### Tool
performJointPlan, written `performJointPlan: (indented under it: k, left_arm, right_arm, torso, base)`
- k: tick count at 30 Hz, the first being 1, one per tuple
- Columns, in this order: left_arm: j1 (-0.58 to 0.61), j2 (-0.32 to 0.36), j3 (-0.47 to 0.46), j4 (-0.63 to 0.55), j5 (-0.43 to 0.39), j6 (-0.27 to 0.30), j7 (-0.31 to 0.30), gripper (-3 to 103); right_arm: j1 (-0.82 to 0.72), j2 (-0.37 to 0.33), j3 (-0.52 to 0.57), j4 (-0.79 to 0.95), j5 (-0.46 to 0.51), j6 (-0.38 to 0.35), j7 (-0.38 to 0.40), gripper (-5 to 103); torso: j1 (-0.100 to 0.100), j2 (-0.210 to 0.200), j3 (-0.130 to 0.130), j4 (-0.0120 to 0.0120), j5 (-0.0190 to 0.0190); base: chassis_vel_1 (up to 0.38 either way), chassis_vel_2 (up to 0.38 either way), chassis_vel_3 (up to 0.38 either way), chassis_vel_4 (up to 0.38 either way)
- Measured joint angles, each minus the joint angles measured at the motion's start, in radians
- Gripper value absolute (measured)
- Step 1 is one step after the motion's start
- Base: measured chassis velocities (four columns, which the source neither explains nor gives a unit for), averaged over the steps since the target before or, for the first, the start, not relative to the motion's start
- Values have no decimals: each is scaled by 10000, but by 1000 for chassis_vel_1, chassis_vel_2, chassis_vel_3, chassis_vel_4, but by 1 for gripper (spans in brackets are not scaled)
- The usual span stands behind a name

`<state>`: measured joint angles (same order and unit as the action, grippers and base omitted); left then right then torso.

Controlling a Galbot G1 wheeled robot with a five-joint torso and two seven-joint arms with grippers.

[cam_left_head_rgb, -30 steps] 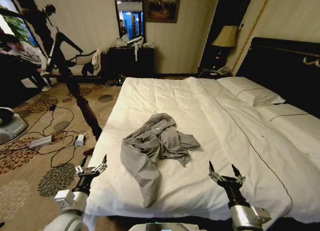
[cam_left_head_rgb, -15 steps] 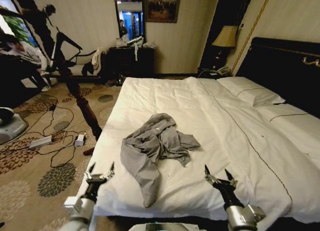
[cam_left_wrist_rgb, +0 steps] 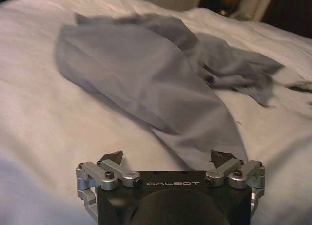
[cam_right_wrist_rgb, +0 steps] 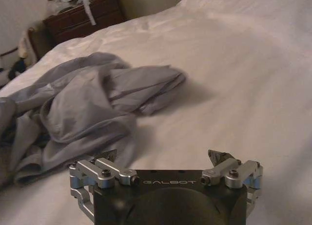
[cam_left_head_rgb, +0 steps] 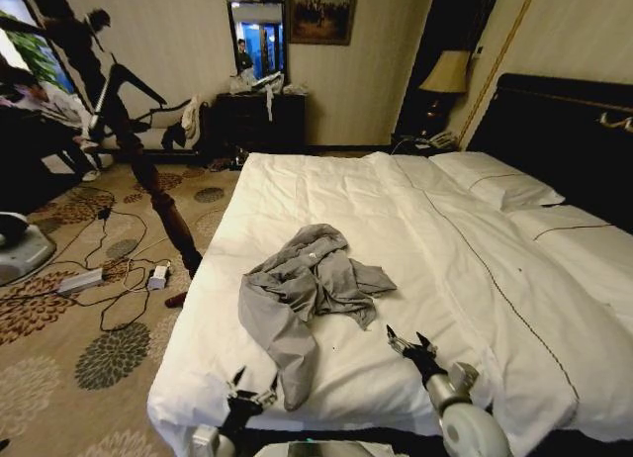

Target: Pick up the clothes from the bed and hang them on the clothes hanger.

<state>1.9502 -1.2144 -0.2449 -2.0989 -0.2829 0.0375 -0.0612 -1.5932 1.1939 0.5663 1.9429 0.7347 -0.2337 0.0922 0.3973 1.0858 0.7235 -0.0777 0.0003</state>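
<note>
The clothes, a crumpled light grey shirt (cam_left_head_rgb: 302, 289), lie on the white duvet of the bed (cam_left_head_rgb: 326, 185), near its foot. One long fold trails toward the front edge. My left gripper (cam_left_head_rgb: 253, 386) is open at that edge, just short of the fold's tip. In the left wrist view the grey fabric (cam_left_wrist_rgb: 146, 74) runs down to the right finger of the left gripper (cam_left_wrist_rgb: 166, 158). My right gripper (cam_left_head_rgb: 406, 336) hovers open over the duvet, right of the shirt (cam_right_wrist_rgb: 87, 103); its wrist view shows it (cam_right_wrist_rgb: 163, 156) empty. What looks like the black clothes hanger (cam_left_head_rgb: 124, 81) hangs at the far left.
A dark turned wooden pole (cam_left_head_rgb: 158, 195) slants beside the bed's left side. Cables and a power strip (cam_left_head_rgb: 79, 279) lie on the patterned carpet. Pillows (cam_left_head_rgb: 495, 185) and a black headboard (cam_left_head_rgb: 564, 131) are at the right, and a dark dresser (cam_left_head_rgb: 262, 116) stands at the back.
My left gripper has swung in from beside the bed's left corner to its front edge, near the shirt's trailing fold. The right gripper has moved left and forward toward the shirt. The shirt has not moved.
</note>
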Motion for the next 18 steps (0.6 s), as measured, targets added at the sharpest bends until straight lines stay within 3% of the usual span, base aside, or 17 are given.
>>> performJointPlan:
  k: [3, 8, 13, 14, 15, 17, 18]
  left_arm:
    - [-95, 24, 104, 90, 176, 18, 12, 100]
    - [-443, 38, 291, 481, 547, 51, 8, 100]
    - [-670, 93, 364, 776, 614, 48, -17, 103]
    - [-715, 116, 371, 809, 605, 48, -17, 100]
    - [-778, 126, 405, 830, 578, 44, -20, 94]
    - [-805, 126, 416, 831, 563, 43, -26, 89]
    - [-842, 120, 433, 832, 536, 39, -30, 84]
  right_arm:
    - [339, -10, -279, -223, -41, -38, -85, 100]
    - [1178, 67, -1159, -1072, -1094, -15, -211, 100]
    - [1409, 179, -1374, -1470, -1351, 175, -191, 103]
    - [1462, 220, -1413, -1492, -1346, 199, -187, 100]
    - [1542, 249, -1469, -1528, -1341, 221, -178, 90]
    - [1569, 249, -1485, -1548, -1339, 231, -174, 90]
    - [1602, 230, -1500, -1564, -1332, 253, -167, 85]
  torso:
    - [0, 0, 0, -3, 5]
    - [0, 0, 0, -2, 20]
    - [0, 0, 0, -4, 0]
    - [0, 0, 0, -3, -8]
    - [0, 0, 0, -1, -7]
    - [0, 0, 0, 1, -8]
    - [0, 0, 0, -1, -6]
  base:
    - [0, 0, 0, 0]
    - [0, 0, 0, 0]
    - [0, 0, 0, 0]
    - [0, 0, 0, 0]
    - [0, 0, 0, 0]
    - [0, 0, 0, 0]
    - [0, 0, 0, 0]
